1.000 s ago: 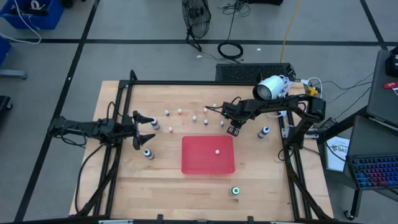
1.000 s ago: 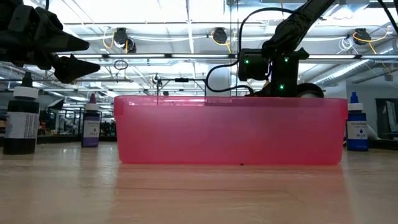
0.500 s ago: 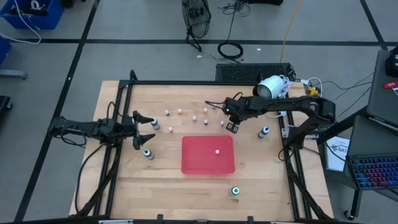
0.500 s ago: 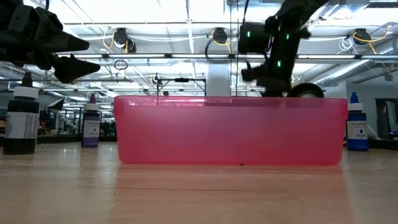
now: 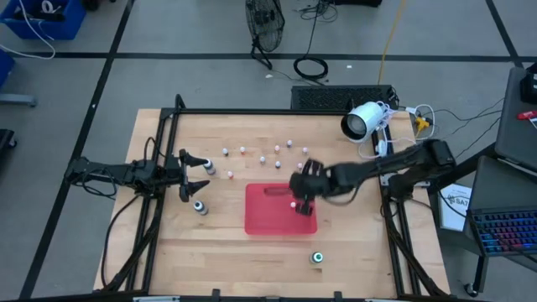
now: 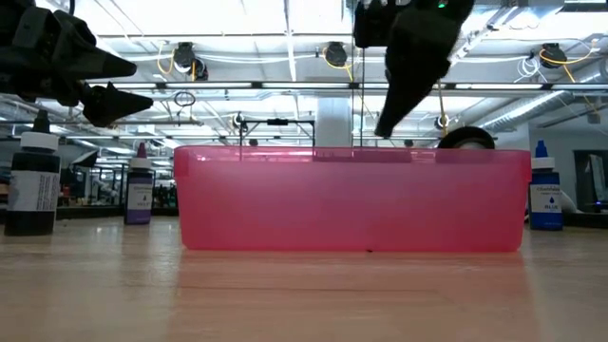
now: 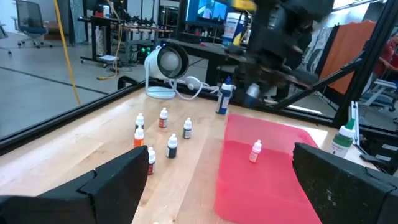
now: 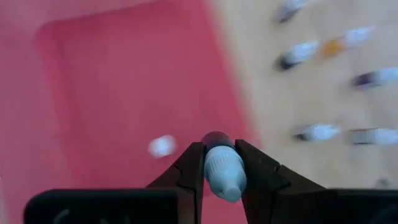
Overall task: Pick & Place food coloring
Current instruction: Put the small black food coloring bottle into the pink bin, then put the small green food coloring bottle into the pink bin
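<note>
My right gripper (image 5: 300,196) hangs over the red tray (image 5: 260,220), shut on a tiny food coloring bottle (image 8: 222,168). It also shows above the tray (image 6: 285,204) in the low view (image 6: 399,100). One whitish bottle (image 5: 293,204) stands on the tray floor. Several tiny bottles (image 5: 263,158) stand on the table beyond the tray's far edge. My left gripper (image 5: 197,172) waits open at the table's left, near a grey bottle (image 5: 200,206). A green-capped bottle (image 5: 318,257) stands near the table's near edge. My right gripper pinches the tiny bottle between its two fingers (image 8: 193,163), coming from above and pointing down. The pale cap end (image 8: 224,177) lies back between the fingers, and the dark end (image 8: 214,138) points past their tips. The bottle is lifted clear above the tray floor.
In the low view a black bottle (image 6: 33,180) and a purple one (image 6: 140,190) stand left of the tray, and a blue one (image 6: 544,195) stands right of it. A white lamp-like device (image 5: 362,120) sits at the table's far right. A black frame edges the table.
My right gripper has swung from beyond the tray's far edge toward the near edge and now hangs over the tray. In the low view it has risen and come closer. The left arm has kept still.
</note>
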Tool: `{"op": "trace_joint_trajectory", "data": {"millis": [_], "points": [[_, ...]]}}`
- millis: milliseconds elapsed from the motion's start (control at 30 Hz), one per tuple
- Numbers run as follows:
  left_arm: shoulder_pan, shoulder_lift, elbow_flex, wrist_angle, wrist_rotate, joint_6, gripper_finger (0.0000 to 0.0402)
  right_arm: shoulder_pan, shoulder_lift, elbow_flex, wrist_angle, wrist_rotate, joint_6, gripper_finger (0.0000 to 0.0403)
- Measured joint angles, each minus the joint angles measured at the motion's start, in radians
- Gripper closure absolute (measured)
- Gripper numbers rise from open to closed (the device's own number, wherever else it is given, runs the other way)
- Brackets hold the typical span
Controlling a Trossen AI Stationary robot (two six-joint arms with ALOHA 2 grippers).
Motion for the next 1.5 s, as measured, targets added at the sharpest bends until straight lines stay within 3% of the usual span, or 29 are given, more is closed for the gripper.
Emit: {"op": "trace_joint_trajectory", "data": {"millis": [167, 300, 700, 1333, 1500], "points": [[0.000, 0.000, 0.000, 0.003, 0.000, 0.000, 0.0009, 0.100, 0.095, 0.000, 0.002, -0.010, 0.108, 0.0342], [0.000, 0.000, 0.000, 0.002, 0.000, 0.000, 0.0009, 0.133, 0.177, 0.019, -0.007, -0.087, 0.152, 0.0342], [0.000, 0.000, 0.000, 0.009, 0.000, 0.000, 0.0009, 0.109, 0.378, 0.156, -0.220, -0.168, 0.091, 0.0338], [0.000, 0.000, 0.000, 0.010, 0.000, 0.000, 0.0009, 0.095, 0.186, 0.155, -0.185, -0.178, 0.172, 0.0271], [0.000, 0.000, 0.000, 0.010, 0.000, 0.000, 0.0009, 0.065, 0.110, 0.155, -0.232, -0.055, 0.122, 0.0264]]}}
